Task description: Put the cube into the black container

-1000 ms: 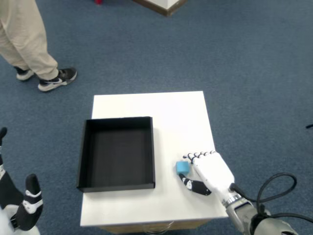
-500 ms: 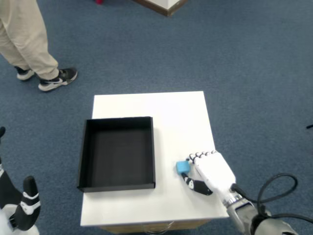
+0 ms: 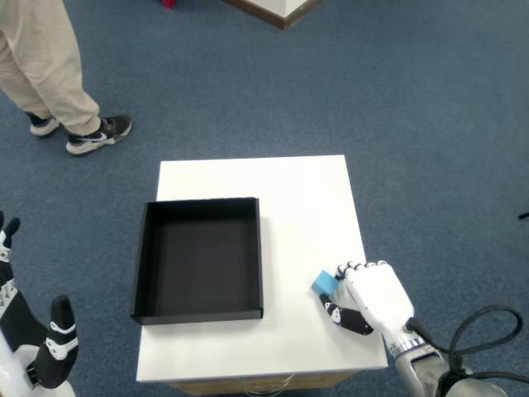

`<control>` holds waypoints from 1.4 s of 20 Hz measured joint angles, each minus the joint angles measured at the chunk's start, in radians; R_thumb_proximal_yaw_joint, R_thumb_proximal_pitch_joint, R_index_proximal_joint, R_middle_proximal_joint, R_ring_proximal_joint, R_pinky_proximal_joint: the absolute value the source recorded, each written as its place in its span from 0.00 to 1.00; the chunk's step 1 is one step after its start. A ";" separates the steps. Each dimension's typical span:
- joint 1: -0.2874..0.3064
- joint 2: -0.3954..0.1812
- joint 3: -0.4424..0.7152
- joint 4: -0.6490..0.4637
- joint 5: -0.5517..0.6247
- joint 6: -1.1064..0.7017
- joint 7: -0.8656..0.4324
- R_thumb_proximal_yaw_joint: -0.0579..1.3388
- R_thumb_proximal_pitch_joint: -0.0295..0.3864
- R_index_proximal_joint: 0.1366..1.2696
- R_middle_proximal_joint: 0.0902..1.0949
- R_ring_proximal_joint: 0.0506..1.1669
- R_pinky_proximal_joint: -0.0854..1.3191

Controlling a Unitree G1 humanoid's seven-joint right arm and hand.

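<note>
- Nearest, at the right near corner of the white surface (image 3: 289, 190), the right hand (image 3: 372, 296) rests with its fingers curled around the blue cube (image 3: 326, 283).
- The fingertips (image 3: 351, 268) sit at the cube's right edge and the dark-tipped thumb (image 3: 345, 318) lies just near of it; whether the cube is truly gripped or only touched, I cannot tell.
- The cube appears to sit on the surface, right of the black container (image 3: 198, 258) and clear of its right wall, outside it.
- A black cable (image 3: 483, 327) loops behind the wrist at the near right.
- At the near left edge, off the surface, the left hand (image 3: 29, 339) hangs with fingers spread, holding nothing.
- The black container is a shallow square tray on the left half of the surface, with nothing in it.
- Blue carpet (image 3: 413, 124) surrounds the surface.
- Far left, a person's legs in beige trousers (image 3: 41, 58) and a dark sneaker (image 3: 99, 134) stand on the carpet.
- At the far top edge, a pale furniture corner (image 3: 277, 8) shows.
</note>
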 measured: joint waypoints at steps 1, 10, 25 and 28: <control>0.002 -0.002 -0.002 0.000 0.005 -0.005 0.002 0.67 0.49 0.72 0.71 0.82 0.90; 0.016 -0.005 -0.034 0.007 0.041 -0.060 0.023 0.98 0.36 0.97 0.72 0.82 0.88; -0.016 0.037 0.003 0.042 0.008 -0.301 -0.261 0.97 0.35 0.93 0.71 0.80 0.86; -0.036 0.042 0.025 0.060 -0.018 -0.349 -0.382 0.97 0.36 0.93 0.71 0.80 0.86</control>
